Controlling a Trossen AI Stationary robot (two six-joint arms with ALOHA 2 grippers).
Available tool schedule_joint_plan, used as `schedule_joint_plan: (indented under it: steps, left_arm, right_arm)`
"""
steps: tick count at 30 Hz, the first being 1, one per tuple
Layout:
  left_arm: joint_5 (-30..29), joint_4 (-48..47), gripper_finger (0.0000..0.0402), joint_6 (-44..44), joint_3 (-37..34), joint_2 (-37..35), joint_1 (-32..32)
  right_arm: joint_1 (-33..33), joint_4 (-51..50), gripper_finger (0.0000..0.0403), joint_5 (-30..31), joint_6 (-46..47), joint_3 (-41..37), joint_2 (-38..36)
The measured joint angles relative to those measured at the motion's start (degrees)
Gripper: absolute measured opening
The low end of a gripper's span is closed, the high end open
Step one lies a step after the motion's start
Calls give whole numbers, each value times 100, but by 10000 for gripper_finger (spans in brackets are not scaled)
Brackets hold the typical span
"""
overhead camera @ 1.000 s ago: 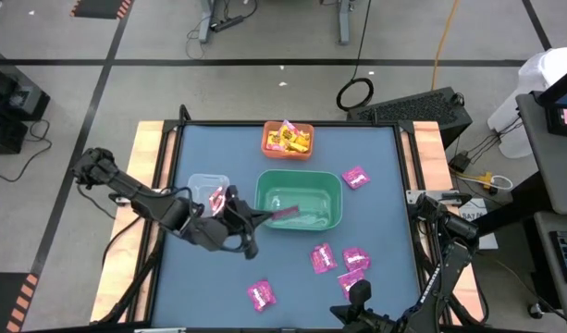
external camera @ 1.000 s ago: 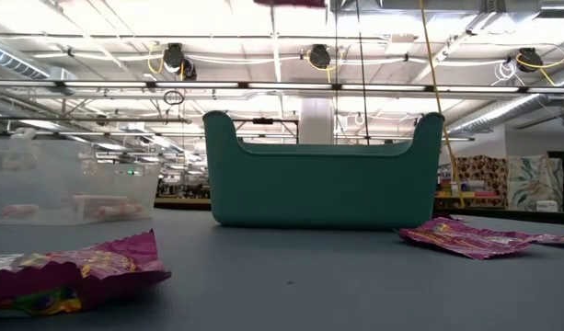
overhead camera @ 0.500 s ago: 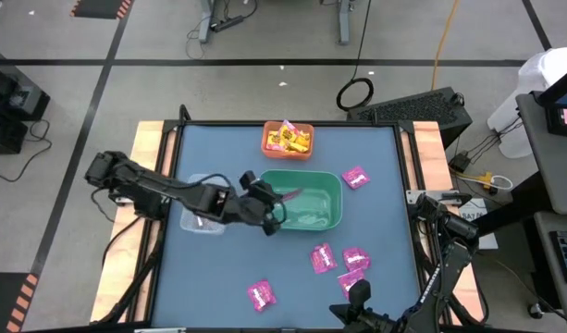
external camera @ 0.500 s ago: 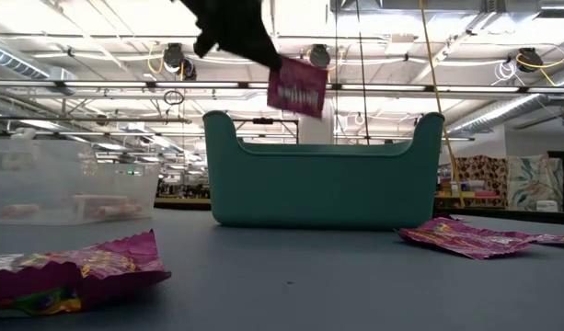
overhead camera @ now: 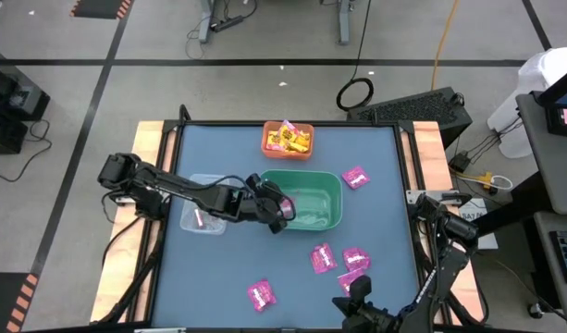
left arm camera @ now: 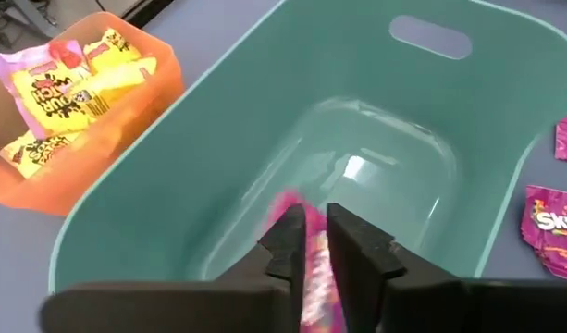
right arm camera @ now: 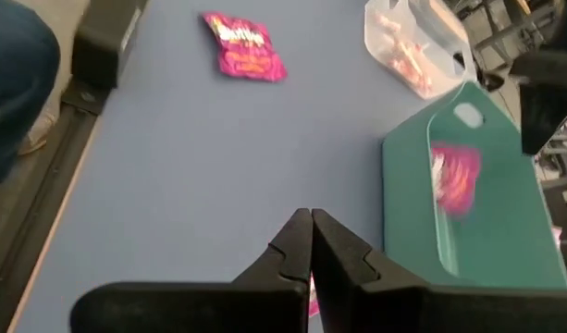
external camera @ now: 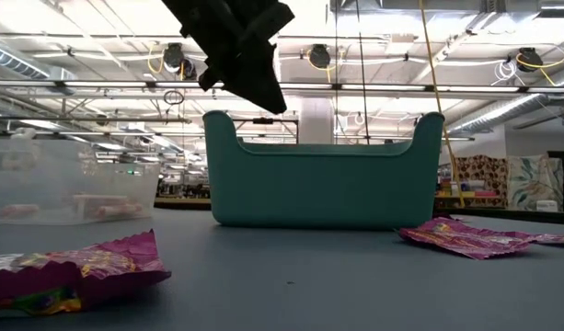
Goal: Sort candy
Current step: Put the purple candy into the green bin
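Candy lies scattered across the blue counter (overhead camera: 218,268) in the high view: magenta packets (overhead camera: 324,258) sit near the front right, one more (overhead camera: 356,177) to the right of the green bin (overhead camera: 331,178), and yellow packets (overhead camera: 289,139) fill the orange bin (overhead camera: 269,148) at the far edge. The left tool (overhead camera: 281,207) hangs over the green bin's left end, next to the clear bin (overhead camera: 192,222); the right tool (overhead camera: 355,294) waits at the near edge.

From the low view, the left tool (external camera: 254,78) hovers above the green bin's (external camera: 323,184) rim, with magenta packets (external camera: 74,271) lying in front on the counter (external camera: 318,276).

The left wrist view shows a magenta packet (left arm camera: 311,268) blurred between the slightly parted fingers (left arm camera: 357,250), above the green bin's floor (left arm camera: 375,157); whether it is gripped cannot be told.

The right wrist view shows the right tool (right arm camera: 311,242) with fingers pressed together, empty, a magenta packet (right arm camera: 244,46) far ahead.
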Motion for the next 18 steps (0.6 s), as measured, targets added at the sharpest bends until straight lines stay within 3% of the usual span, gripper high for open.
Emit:
schedule_joint_plan:
  steps: [4,10,13,18]
  left_arm:
    - [42,0,90,-12,-2,-36,-45]
    - [421,111,117,-437,82,-70,-453]
    - [432,234,117,-448,98,-83,-866]
    - [-101,284,118,-893,98,-81,-1923]
  right_arm:
    - [0,-20,0,-61,403,-205,0]
    - [-50,-27,0,-730,611,-405,0]
    - [-52,-40,0,-912,930,-553,0]
    - [-45,-62,15,-1187,1325,-723,0]
